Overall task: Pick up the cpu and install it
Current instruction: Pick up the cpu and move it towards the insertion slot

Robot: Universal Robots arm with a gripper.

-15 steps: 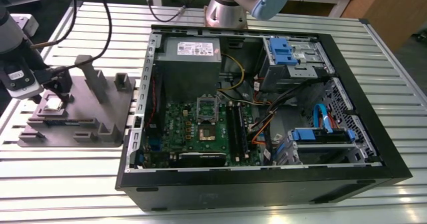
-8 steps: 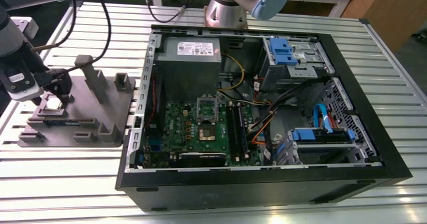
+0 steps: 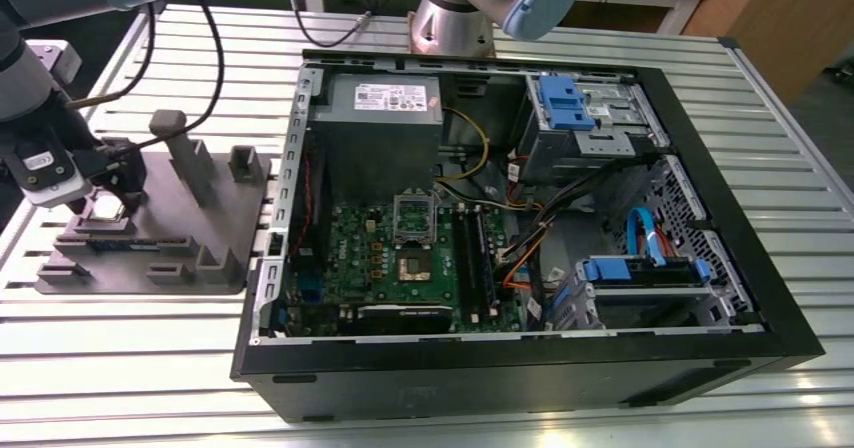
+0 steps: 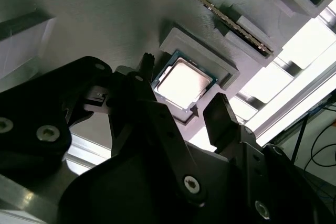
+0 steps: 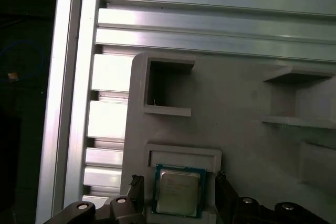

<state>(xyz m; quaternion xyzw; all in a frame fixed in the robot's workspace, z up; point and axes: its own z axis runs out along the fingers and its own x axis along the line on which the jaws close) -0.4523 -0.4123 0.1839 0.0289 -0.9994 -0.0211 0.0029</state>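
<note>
Straddling the cpu (image 5: 178, 192), end effector (image 5: 179, 182) spread, gaps at both edges

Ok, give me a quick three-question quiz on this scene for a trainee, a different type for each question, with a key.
1. True or false: the cpu is already inside the case.
2. Pick one. The gripper is: A) shut on the cpu; B) open, with a finger on either side of the cpu; C) hovering over the case.
3. Fill in: in the exterior view, the plate lies on the table to the case's ____.

Key
1. False: it lies in a recess of the plate.
2. B
3. left
</note>
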